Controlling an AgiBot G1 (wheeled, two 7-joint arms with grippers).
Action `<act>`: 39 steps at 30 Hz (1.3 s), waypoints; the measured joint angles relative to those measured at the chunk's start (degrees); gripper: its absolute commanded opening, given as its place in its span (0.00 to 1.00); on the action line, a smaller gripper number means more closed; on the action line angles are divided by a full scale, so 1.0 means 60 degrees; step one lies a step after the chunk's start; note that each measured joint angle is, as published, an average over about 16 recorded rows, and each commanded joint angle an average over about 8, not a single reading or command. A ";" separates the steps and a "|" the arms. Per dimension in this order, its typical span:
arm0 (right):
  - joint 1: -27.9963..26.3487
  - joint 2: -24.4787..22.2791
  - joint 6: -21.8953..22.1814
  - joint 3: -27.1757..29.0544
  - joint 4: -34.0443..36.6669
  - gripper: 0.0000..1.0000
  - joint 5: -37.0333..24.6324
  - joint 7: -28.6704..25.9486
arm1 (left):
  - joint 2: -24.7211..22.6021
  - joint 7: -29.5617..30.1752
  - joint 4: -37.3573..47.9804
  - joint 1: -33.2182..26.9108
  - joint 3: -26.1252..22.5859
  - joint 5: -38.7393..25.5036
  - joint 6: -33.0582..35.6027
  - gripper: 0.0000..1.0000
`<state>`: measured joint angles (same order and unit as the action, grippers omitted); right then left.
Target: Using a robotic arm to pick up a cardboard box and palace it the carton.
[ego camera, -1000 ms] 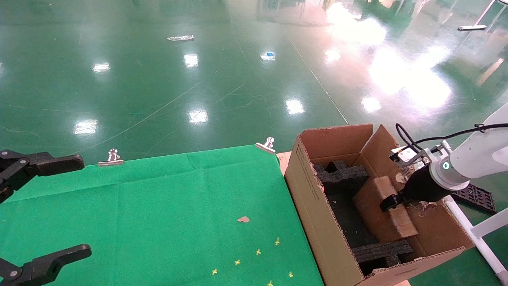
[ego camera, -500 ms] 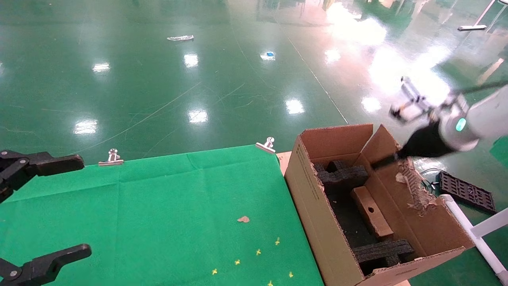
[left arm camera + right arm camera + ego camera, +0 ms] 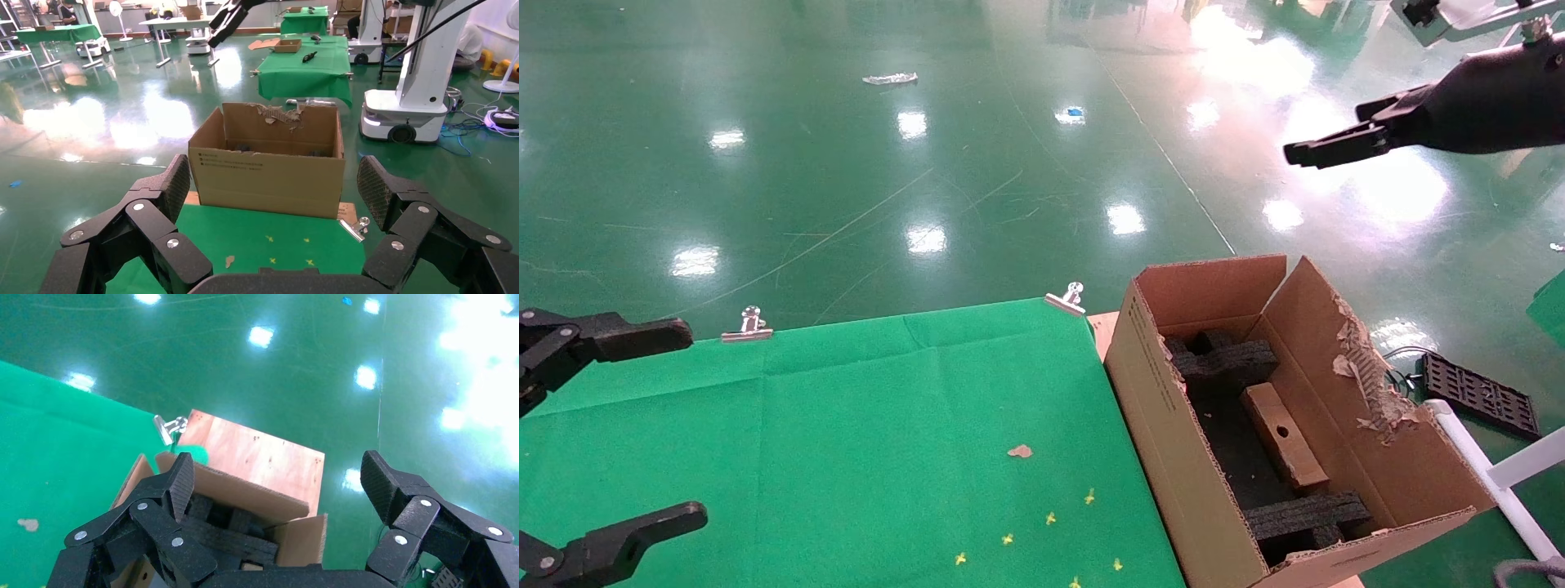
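The cardboard box (image 3: 1283, 437), slim, brown, with a round hole in its face, lies inside the carton (image 3: 1164, 408) between two black foam inserts (image 3: 1226, 359). My right gripper (image 3: 1328, 135) is open and empty, high above the carton's far right corner. Its wrist view looks down between its spread fingers (image 3: 278, 478) at the carton's far corner (image 3: 245, 493). My left gripper (image 3: 686, 423) is open and empty, parked over the left edge of the green cloth. Its wrist view (image 3: 275, 184) faces the carton's side (image 3: 269, 177) and shows the right gripper (image 3: 226, 18) far above.
The carton stands at the right edge of the green-clothed table (image 3: 846, 425), with torn flaps (image 3: 1369, 384) on its right. Metal clips (image 3: 1066, 300) hold the cloth's far edge. A cardboard scrap (image 3: 1020, 450) lies on the cloth. A black grid (image 3: 1479, 400) and white pipes (image 3: 1500, 482) lie beyond.
My right gripper let go of the cardboard box inside the carton and rose up and away to the upper right. The box now lies free between the foam inserts. The left arm stayed still.
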<state>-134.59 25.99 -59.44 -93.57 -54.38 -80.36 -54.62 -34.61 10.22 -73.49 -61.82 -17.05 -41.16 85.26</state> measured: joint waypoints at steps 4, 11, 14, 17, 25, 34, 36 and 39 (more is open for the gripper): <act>-0.0050 -0.0298 0.0063 0.0188 -0.0757 1.00 -0.0057 -0.0270 | 0.0000 -0.0001 0.0002 0.0000 -0.0001 0.0001 0.0000 1.00; 0.0595 -0.0355 -0.0109 0.0978 -0.1304 1.00 0.0229 0.0006 | 0.0000 -0.0004 0.0006 -0.0001 -0.0003 0.0004 0.0000 1.00; 0.1100 -0.0286 -0.0290 0.1514 -0.1422 1.00 0.0494 0.0326 | 0.0000 -0.0005 0.0008 -0.0002 -0.0005 0.0004 0.0000 1.00; 0.1702 -0.0189 -0.0512 0.2134 -0.1518 1.00 0.0816 0.0705 | 0.0001 -0.0006 0.0009 -0.0003 -0.0007 0.0005 0.0001 1.00; 0.3359 0.0079 -0.1123 0.3842 -0.1784 1.00 0.1702 0.1750 | 0.0002 -0.0008 0.0011 -0.0005 -0.0011 0.0008 0.0000 1.00; 0.5269 0.0388 -0.1828 0.5811 -0.2091 1.00 0.2724 0.2956 | 0.0004 -0.0010 0.0011 -0.0006 -0.0016 0.0011 -0.0001 1.00; 0.5699 0.0458 -0.1987 0.6254 -0.2160 1.00 0.2954 0.3227 | 0.0004 -0.0011 0.0011 -0.0007 -0.0017 0.0011 -0.0002 1.00; 0.6348 0.0563 -0.2226 0.6923 -0.2264 1.00 0.3301 0.3636 | 0.0005 -0.0012 0.0011 -0.0007 -0.0018 0.0012 -0.0002 1.00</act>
<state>-96.51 29.36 -72.80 -52.04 -67.97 -60.55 -32.80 -34.58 10.15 -73.42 -61.86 -17.16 -41.09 85.24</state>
